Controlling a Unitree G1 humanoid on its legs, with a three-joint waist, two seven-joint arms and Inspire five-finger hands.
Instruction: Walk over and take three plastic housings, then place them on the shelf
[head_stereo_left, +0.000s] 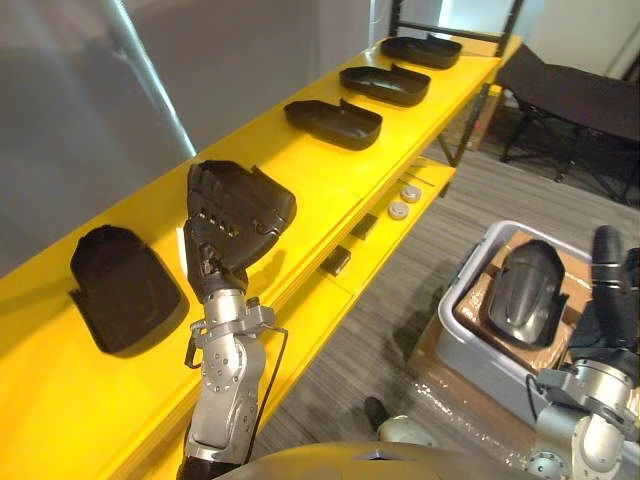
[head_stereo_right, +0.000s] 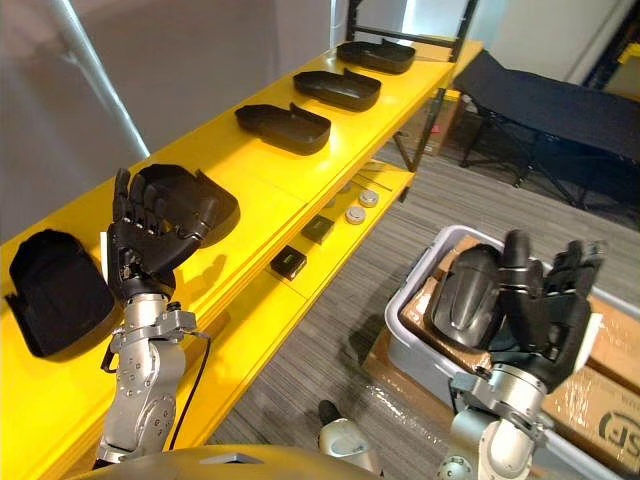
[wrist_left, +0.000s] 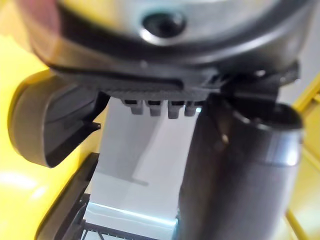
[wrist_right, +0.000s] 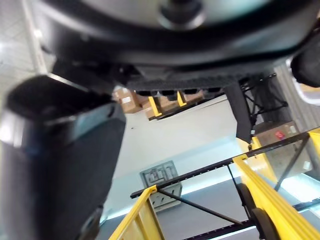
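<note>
Several dark plastic housings lie in a row on the yellow shelf (head_stereo_left: 300, 165): one at the near left (head_stereo_left: 120, 285), one in the middle (head_stereo_right: 200, 195), and three farther back (head_stereo_left: 335, 122). My left hand (head_stereo_right: 150, 235) stands upright at the shelf's front edge, just in front of the middle housing (wrist_left: 45, 125). It is open with relaxed fingers, the thumb close to the housing's rim, and it holds nothing. My right hand (head_stereo_right: 545, 300) is raised and open over the grey bin (head_stereo_left: 462, 335), beside another housing (head_stereo_left: 525, 290) that lies in it.
The bin stands on the floor on a wrapped cardboard box (head_stereo_right: 610, 400). A lower yellow shelf carries small black boxes (head_stereo_left: 338, 262) and round discs (head_stereo_left: 398, 210). A black folding cot (head_stereo_left: 580, 95) stands at the back right. A grey wall runs behind the shelf.
</note>
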